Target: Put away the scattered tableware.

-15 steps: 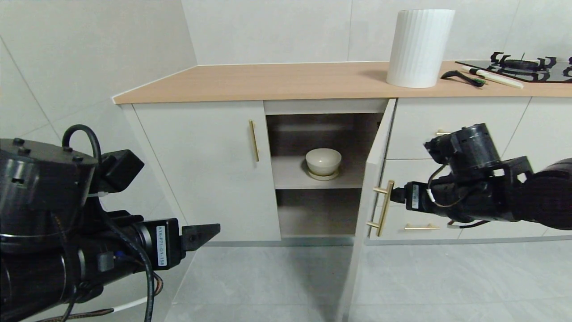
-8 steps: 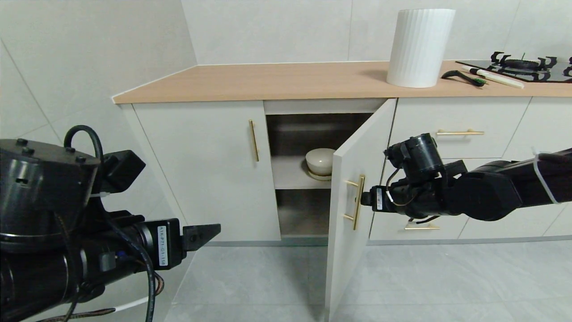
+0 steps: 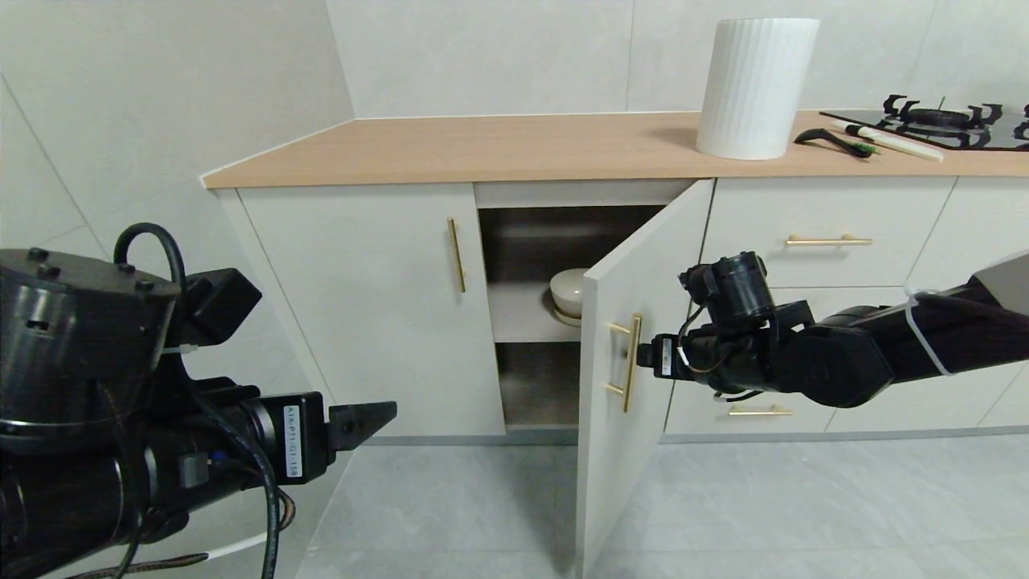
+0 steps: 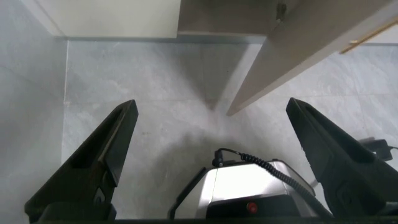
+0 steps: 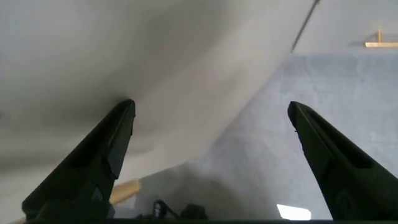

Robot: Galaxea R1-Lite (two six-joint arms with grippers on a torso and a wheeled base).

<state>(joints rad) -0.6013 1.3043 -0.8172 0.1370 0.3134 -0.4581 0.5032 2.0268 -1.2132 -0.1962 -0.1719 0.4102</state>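
Note:
A cream bowl (image 3: 567,289) sits on a small plate (image 3: 566,318) on the middle shelf of the cabinet, half hidden by the half-open white door (image 3: 619,273). My right gripper (image 3: 641,357) (image 5: 211,107) is at the door's outer face beside its gold handle (image 3: 629,362), open, with the fingers spread against the panel. Low at the left, my left gripper (image 3: 376,418) (image 4: 211,109) hangs open over the grey floor with nothing between its fingers.
On the wooden counter (image 3: 482,149) stand a tall white ribbed container (image 3: 756,84), a few utensils (image 3: 864,141) and a gas hob (image 3: 949,117). The left cabinet door (image 3: 378,305) is closed. Drawers (image 3: 828,239) lie right of the open door. Tiled floor (image 3: 764,507) is in front.
The cabinet door has swung further toward closed, with my right arm moving left along with it. More of the bowl is now hidden. The left arm has kept still.

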